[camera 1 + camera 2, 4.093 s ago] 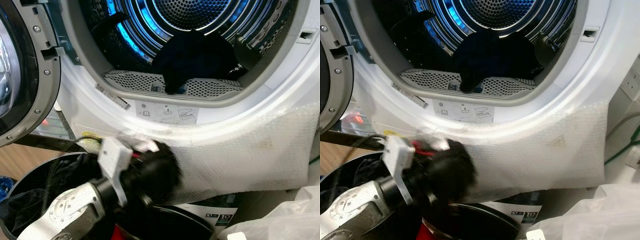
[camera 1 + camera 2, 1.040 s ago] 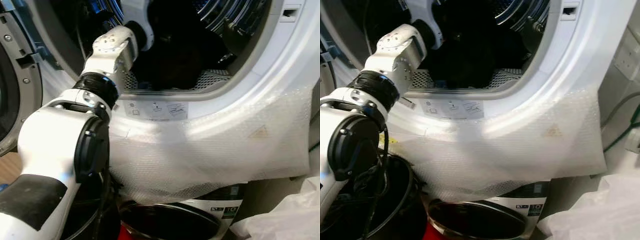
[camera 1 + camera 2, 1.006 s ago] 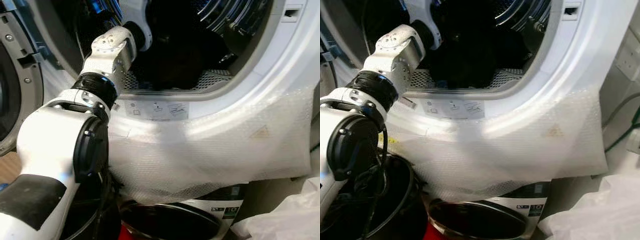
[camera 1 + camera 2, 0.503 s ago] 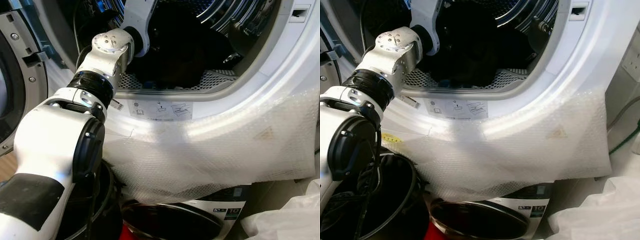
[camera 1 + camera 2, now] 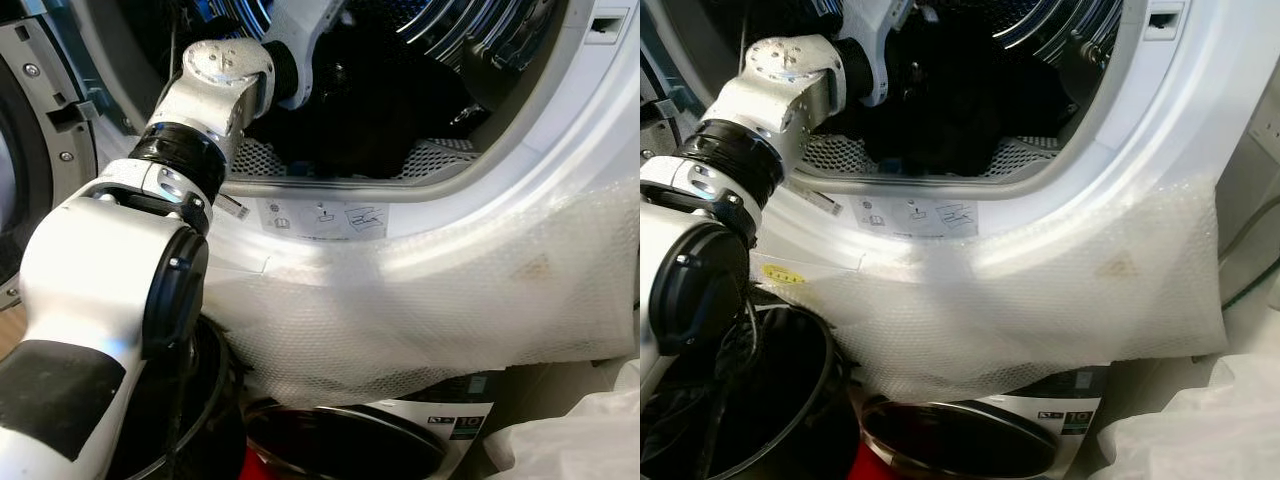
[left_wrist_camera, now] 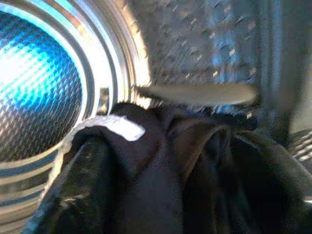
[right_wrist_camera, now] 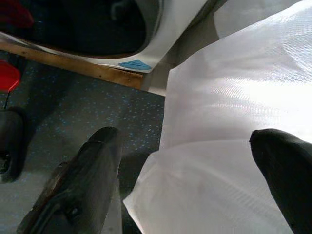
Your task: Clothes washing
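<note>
While the eye views show the left arm [image 5: 205, 110] reaching up through the round opening of the washer [image 5: 1140, 170], its far end is hidden among shadow there. The left wrist view supplies that end: the left gripper [image 6: 180, 170] is inside the drum [image 6: 39, 83], its two black fingers [image 6: 87, 180] set apart with a dark garment [image 6: 161, 156] bunched between them, a white label on the cloth beside one finger. Whether the fingers truly pinch the cloth cannot be told. From the eyes, more dark clothes [image 5: 370, 130] lie heaped on the drum's floor, just behind the perforated sill. Bubble wrap [image 5: 1070, 300] drapes the washer's front below the opening. Below the washer, beside the left arm, stands a black basket [image 5: 770, 400] with dark contents. The right gripper [image 7: 195, 185] hangs with fingers spread over white plastic sheeting [image 7: 243, 97] on the speckled floor [image 7: 78, 126].
</note>
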Robot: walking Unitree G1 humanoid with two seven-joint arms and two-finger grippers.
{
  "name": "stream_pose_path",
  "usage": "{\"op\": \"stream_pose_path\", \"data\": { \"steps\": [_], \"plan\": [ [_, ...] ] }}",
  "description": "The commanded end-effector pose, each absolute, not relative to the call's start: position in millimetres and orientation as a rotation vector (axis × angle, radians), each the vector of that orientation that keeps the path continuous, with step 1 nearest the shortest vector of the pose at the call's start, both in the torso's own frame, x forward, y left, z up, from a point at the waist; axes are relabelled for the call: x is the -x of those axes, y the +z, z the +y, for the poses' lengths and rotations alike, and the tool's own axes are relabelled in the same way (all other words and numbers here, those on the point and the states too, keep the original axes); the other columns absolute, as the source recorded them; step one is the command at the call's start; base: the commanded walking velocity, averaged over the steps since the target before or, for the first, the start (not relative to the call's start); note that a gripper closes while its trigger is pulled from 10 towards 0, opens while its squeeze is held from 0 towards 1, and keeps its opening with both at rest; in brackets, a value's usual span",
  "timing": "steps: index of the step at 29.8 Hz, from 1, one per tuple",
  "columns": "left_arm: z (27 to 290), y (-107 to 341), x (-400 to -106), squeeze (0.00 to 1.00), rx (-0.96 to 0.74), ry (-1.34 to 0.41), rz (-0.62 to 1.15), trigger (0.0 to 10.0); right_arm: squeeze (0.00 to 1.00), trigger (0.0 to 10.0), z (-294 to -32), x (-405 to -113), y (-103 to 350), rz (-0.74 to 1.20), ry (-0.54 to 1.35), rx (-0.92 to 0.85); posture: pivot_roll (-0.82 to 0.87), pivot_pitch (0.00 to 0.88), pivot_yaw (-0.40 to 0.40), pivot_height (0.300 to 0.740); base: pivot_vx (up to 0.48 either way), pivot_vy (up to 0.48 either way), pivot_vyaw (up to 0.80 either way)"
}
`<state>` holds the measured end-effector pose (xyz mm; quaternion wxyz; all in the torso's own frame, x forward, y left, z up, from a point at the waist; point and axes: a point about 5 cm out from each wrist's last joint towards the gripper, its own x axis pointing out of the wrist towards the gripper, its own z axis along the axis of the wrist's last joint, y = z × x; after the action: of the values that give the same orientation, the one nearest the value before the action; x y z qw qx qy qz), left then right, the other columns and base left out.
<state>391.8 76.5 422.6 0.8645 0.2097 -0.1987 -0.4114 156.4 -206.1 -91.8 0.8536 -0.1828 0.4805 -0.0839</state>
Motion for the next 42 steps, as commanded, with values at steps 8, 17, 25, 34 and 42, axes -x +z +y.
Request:
{"op": "stream_pose_path", "data": {
  "steps": [8, 17, 25, 34, 42],
  "plan": [
    [106, 453, -372, 1.0, -0.376, -0.953, -0.528, 10.0, 0.0, 10.0, -200, -150, -95, 1.031, -0.158, 0.378, 0.09, 0.0, 0.095, 0.74, 0.0, 0.0, 0.0],
    [149, 434, -365, 1.0, -0.387, -0.929, -0.39, 10.0, 0.0, 10.0, -201, -149, -96, 1.034, -0.162, 0.379, 0.11, 0.0, 0.092, 0.74, 0.0, 0.0, 0.0],
    [147, 388, -338, 1.0, -0.417, -1.153, -0.262, 10.0, 0.0, 10.0, -202, -150, -95, 1.034, -0.149, 0.392, 0.13, 0.0, 0.083, 0.74, 0.0, 0.0, 0.0],
    [146, 366, -286, 0.0, -0.497, -1.451, -0.343, 10.0, 0.0, 10.0, -202, -151, -95, 1.029, -0.157, 0.386, 0.13, 0.0, 0.088, 0.74, 0.0, 0.0, 0.0],
    [145, 332, -254, 0.0, -0.4, -1.669, -0.194, 10.0, 0.0, 10.0, -203, -150, -95, 1.031, -0.152, 0.395, 0.13, 0.0, 0.075, 0.74, 0.0, 0.0, 0.0]
  ]
}}
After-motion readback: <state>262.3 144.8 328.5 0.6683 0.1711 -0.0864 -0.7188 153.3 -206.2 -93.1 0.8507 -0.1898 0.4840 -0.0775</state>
